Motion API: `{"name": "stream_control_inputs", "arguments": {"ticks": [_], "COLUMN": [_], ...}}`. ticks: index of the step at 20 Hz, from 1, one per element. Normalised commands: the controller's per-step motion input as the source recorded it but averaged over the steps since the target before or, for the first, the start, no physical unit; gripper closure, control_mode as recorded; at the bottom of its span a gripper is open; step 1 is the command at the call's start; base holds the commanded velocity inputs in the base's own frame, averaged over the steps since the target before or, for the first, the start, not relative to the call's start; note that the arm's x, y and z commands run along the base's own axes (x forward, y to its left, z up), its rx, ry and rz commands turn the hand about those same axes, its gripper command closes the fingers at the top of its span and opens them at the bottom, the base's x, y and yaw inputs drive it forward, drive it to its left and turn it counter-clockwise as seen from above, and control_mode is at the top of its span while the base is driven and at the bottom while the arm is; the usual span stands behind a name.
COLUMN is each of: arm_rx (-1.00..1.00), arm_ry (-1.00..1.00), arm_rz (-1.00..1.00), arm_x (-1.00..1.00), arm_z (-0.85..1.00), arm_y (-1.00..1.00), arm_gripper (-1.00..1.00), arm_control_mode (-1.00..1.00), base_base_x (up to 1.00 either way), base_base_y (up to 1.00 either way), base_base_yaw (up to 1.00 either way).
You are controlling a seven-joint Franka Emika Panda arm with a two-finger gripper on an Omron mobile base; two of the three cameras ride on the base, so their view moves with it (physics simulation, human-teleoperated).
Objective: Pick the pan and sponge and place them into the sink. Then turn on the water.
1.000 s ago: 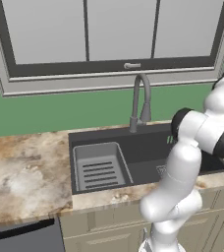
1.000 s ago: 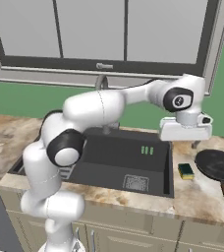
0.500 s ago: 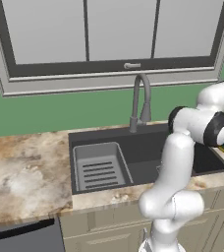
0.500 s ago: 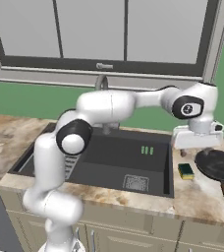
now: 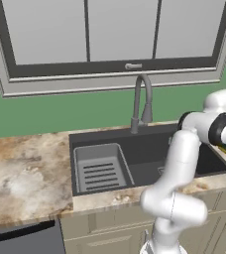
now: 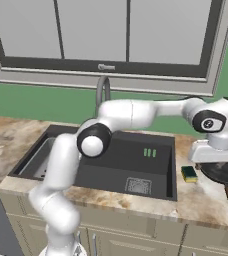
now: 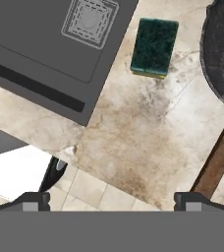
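The gripper [image 7: 111,199] hung spread wide and held nothing, pointing straight down at the mottled beige stone counter [image 7: 133,133] beneath a broad window [image 6: 121,35] in a green wall. The arm reached far to its right, past the sink [image 6: 116,165]. Ahead of the fingertips lay the sponge [image 7: 154,47], dark green face up over a yellow edge. Just beside it sat the black pan [image 7: 221,54], its brown handle [image 7: 217,165] near one fingertip.

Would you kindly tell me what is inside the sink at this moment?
The sink holds a grey ribbed rack insert on its left and a square drain grate. The pan and sponge lie outside, on the counter. The arm hides part of the basin floor.
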Motion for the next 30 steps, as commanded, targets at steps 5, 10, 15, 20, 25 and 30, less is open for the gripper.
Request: {"name": "stream_control_inputs", "arguments": {"ticks": [5, 10, 15, 20, 25, 30], "arm_rx": [0.04, 0.02, 0.00, -0.02, -0.01, -0.02], "arm_ry": [0.00, -0.02, -0.05, -0.05, -0.01, 0.01], "arm_rz": [0.03, 0.04, 0.02, 0.00, 0.00, 0.00], "arm_x": [0.09, 0.09, 0.01, 0.01, 0.11, 0.18], "arm_z": [-0.19, -0.17, -0.23, -0.25, -0.16, -0.14], "arm_y": [-0.25, -0.25, -0.19, -0.18, -0.14, -0.09], "arm_gripper": [-1.00, -1.00, -1.00, -1.00, -1.00, -1.00], "arm_control_mode": [-1.00, -1.00, -1.00, -1.00, -1.00, -1.00], "base_base_x": [0.00, 0.00, 0.00, 0.00, 0.00, 0.00], "base_base_y": [0.00, 0.00, 0.00, 0.00, 0.00, 0.00], "base_base_yaw": [0.00, 0.00, 0.00, 0.00, 0.00, 0.00]}}
